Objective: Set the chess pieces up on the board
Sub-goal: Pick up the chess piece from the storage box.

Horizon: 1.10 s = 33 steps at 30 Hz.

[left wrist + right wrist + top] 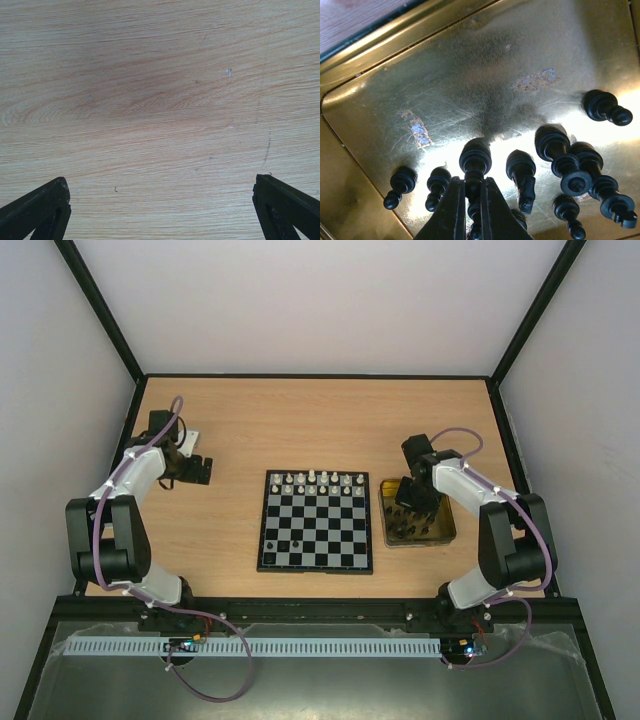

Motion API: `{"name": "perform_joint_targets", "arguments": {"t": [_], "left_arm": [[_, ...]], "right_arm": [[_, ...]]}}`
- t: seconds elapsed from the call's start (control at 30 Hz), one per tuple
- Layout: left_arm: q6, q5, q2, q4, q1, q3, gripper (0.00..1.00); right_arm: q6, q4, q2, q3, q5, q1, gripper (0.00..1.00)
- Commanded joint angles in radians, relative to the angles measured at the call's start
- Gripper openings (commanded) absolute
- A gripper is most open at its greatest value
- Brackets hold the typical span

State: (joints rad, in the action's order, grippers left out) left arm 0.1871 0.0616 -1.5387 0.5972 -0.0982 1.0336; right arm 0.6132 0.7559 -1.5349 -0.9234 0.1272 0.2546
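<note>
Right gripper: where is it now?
Top view, right side: the right gripper is down in the gold tray right of the board, closed on a black piece.

The board lies at the middle of the desk, with the tray just beside it on the right. Chess pieces line the board's far rows, and a few more stand toward its near left corner. Other pieces stand and lie in the tray, crowded along one side. The right fingers reach down into the tray, closed around one chess piece there. The left fingers, spread apart, hang over bare desk well left of the board.
</note>
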Motion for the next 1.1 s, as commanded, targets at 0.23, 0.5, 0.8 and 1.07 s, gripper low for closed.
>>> {"name": "perform_joint_targets", "arguments": {"t": [0.23,0.5,0.8,1.07], "left_arm": [[-0.008,-0.007,-0.003,0.012,0.002,0.016,0.99],[-0.003,-0.009,-0.006,0.014,0.002,0.020,0.99],[-0.006,-0.007,-0.009,0.012,0.002,0.022,0.99],[-0.010,-0.004,-0.009,0.009,0.002,0.020,0.99]], "right_arm": [[-0.009,0.022,-0.030,-0.035,-0.020,-0.006,0.02],[-0.014,0.010,-0.051,-0.025,-0.017,-0.005,0.14],[-0.017,0.001,-0.051,-0.012,-0.012,-0.005,0.10],[-0.012,0.052,-0.032,-0.072,-0.029,-0.005,0.02]]}}
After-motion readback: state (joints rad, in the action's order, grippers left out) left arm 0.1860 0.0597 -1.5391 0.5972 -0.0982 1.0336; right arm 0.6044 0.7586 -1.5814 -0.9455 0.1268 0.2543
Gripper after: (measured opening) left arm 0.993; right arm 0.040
